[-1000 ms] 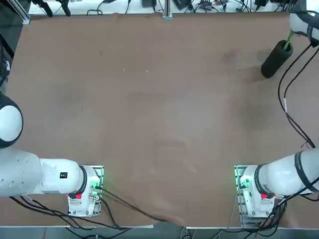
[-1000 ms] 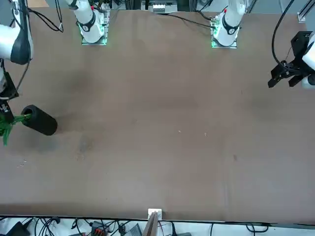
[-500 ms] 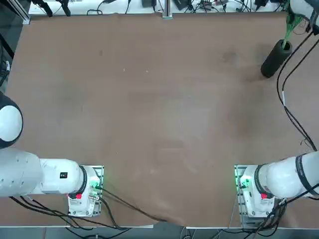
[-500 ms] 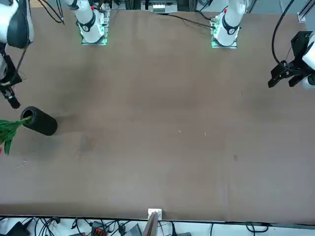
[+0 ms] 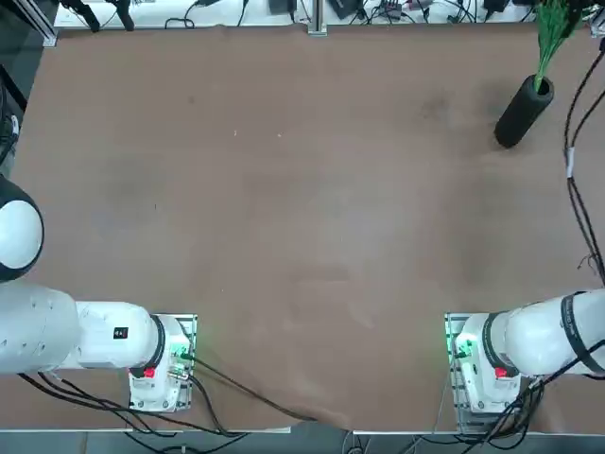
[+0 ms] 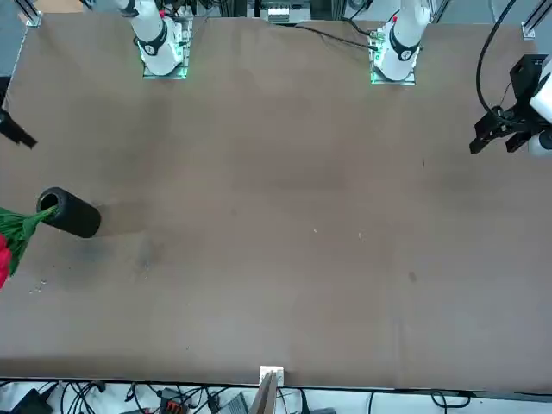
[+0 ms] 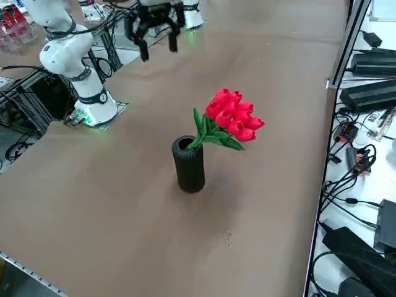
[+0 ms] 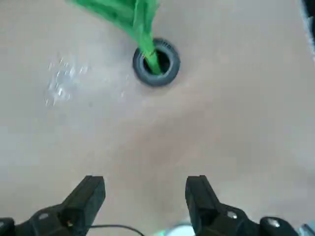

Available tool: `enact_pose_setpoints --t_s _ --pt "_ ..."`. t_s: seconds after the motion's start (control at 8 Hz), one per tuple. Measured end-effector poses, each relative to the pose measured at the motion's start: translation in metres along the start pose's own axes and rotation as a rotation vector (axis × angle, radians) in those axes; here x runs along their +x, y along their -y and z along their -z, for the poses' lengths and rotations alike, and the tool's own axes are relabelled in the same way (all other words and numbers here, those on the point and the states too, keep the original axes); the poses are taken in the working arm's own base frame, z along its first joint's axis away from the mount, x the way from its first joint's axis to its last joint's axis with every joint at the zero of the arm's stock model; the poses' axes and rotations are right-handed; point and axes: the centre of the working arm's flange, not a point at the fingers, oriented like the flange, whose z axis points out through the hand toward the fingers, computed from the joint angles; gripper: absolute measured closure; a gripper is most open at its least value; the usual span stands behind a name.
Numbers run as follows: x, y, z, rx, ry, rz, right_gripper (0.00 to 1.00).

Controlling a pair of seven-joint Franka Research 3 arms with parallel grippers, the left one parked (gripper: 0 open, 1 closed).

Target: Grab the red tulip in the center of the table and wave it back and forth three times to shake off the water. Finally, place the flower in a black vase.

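A: Where's the tulip [image 7: 232, 117] now?

B: Its stalk sits in the black vase [image 7: 188, 164], well below the tool [image 8: 146, 191], blooms leaning over the rim. The vase stands upright on the counter [image 7: 111, 204] near its corner.

A: And the tool?

B: Fingers apart, holding nothing, looking down on the vase mouth.

A: How would the bunch handle?

B: I'd guess light, with soft blooms; take it by the thin bound stalk, never the petals

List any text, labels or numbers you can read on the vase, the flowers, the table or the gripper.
None can be read.
black vase: plain, no label.
red tulip: no tag.
table: bare brown top, no markings.
right gripper, open above the vase: no legible print.
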Motion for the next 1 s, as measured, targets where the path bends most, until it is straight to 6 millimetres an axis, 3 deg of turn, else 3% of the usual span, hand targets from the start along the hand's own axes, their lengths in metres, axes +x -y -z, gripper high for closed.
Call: enact_pose_setpoints --t_s 0.12,0.38,0.62,1.0 --pt "-0.003 -0.010 0.001 0.027 0.044 0.104 0.00" --pt "-0.008 -0.009 -0.001 0.043 0.083 0.301 0.00" --pt "-0.004 0.015 -0.007 0.034 0.067 0.385 0.00" --pt "-0.001 0.071 -0.022 0.010 0.044 0.471 0.00"
